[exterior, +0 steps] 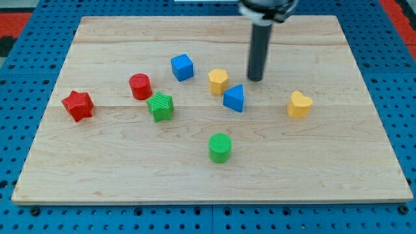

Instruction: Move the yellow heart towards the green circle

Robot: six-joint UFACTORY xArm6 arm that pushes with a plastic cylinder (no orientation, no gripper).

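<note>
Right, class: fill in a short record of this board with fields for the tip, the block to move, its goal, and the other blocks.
tip: my tip is down near the view's top, just above the blue triangular block
block to move: yellow heart, at the view's right, apart from the tip
goal: green circle, lower centre
others: yellow hexagon, blue cube, red cylinder, green star, red star
surface: wooden board
</note>
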